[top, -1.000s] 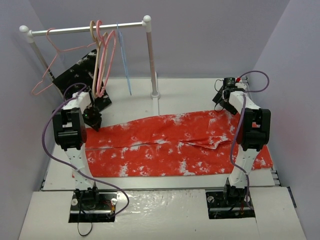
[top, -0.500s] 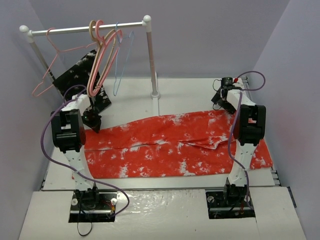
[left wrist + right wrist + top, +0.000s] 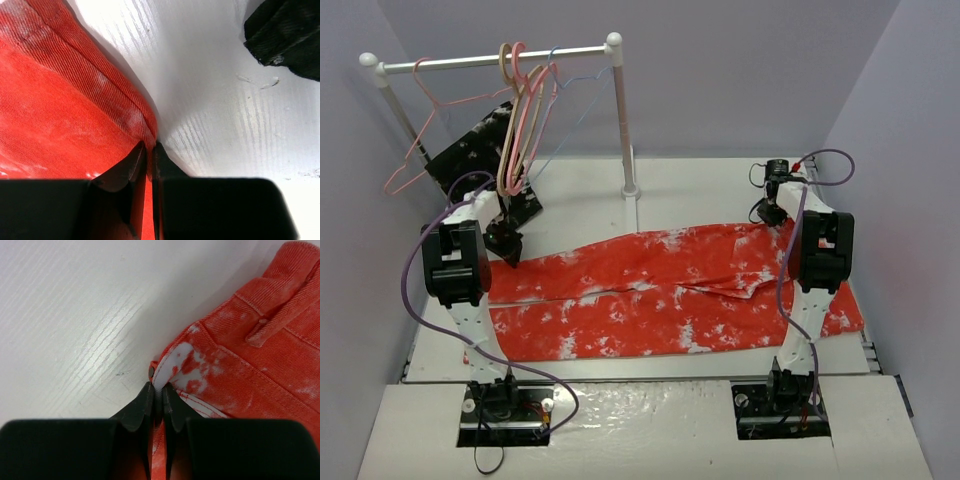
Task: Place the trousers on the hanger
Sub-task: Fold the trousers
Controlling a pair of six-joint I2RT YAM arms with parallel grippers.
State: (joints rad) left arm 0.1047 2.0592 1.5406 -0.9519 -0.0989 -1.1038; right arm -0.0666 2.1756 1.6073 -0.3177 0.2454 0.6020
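The red-orange trousers (image 3: 670, 300) lie spread flat across the table, legs to the left and waist to the right. My left gripper (image 3: 510, 248) is at the far left corner of the legs, shut on the hem edge; in the left wrist view the cloth (image 3: 60, 110) runs between its closed tips (image 3: 148, 146). My right gripper (image 3: 770, 212) is at the far waist corner, and in the right wrist view it (image 3: 157, 387) is shut on the waistband (image 3: 260, 350) beside a dark button. The light-blue wire hanger (image 3: 558, 72) hangs askew on the rail.
A white rack with a rail (image 3: 450, 62) and a right post (image 3: 623, 120) stands at the back left. It carries thick pink and beige hangers (image 3: 525, 110) and a thin pink one (image 3: 420, 130). A black speckled garment (image 3: 480, 150) (image 3: 285, 35) lies under the rack, just beyond the left gripper.
My right gripper has moved onto the waist corner and shut on it. The left gripper has tightened on the hem. The blue hanger has swung on the rail.
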